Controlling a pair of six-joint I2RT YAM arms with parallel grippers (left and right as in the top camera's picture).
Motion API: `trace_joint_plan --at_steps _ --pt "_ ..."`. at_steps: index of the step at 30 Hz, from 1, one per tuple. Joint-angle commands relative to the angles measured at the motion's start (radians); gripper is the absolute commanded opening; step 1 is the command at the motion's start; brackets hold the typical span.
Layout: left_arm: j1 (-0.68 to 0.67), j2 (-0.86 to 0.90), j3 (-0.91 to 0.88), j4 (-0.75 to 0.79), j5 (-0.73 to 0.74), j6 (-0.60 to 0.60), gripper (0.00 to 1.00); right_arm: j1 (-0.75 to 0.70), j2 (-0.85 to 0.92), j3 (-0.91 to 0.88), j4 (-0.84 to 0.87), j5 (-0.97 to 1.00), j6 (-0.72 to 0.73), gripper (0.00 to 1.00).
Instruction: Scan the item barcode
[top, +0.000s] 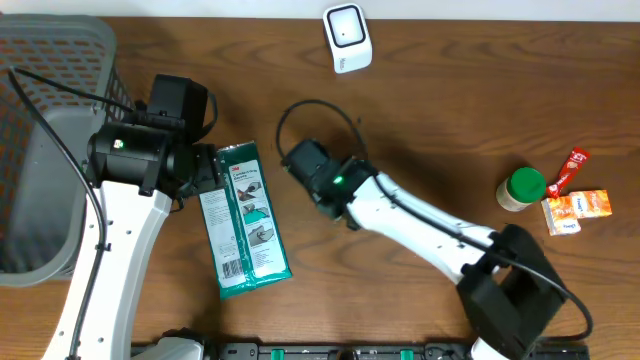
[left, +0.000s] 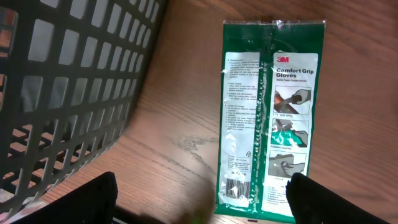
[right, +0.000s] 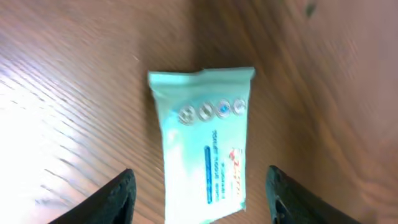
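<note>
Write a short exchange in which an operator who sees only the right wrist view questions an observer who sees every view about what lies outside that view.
Operator: I see only a pale packet lying between the fingers of the open right tool. Where is the scanner?
Observer: The white scanner stands near the far edge of the table, beyond the right tool.
Operator: And the other arm?
Observer: The left tool hangs open beside a green gloves pack that lies flat on the table.
</note>
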Motion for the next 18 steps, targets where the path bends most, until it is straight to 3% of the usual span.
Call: trace_joint_plan --at_steps 1,4,5,6,8,18 --pt "0.002 -0.001 0.004 -0.003 -0.013 0.002 0.88 -0.082 -0.003 0.006 -0.025 -0.142 0.01 0.65" --pt "0.002 -0.001 0.004 -0.003 -0.013 0.002 0.88 -0.154 -0.003 0.005 -0.029 -0.328 0.011 0.64" --pt "0.002 -0.001 0.004 -0.003 -0.013 0.002 0.88 -0.179 -0.003 0.005 -0.029 -0.415 0.011 0.56" --pt "0.002 -0.001 0.004 -0.003 -0.013 0.002 0.88 -0.193 -0.003 0.005 -0.029 -0.48 0.013 0.4" --pt "0.002 -0.001 0.004 -0.003 -0.013 0.002 0.88 -0.203 -0.003 0.005 -0.031 -0.506 0.038 0.35" --pt "0.002 -0.001 0.004 -0.003 -0.013 0.002 0.88 -0.089 -0.003 -0.027 -0.028 -0.151 0.037 0.48"
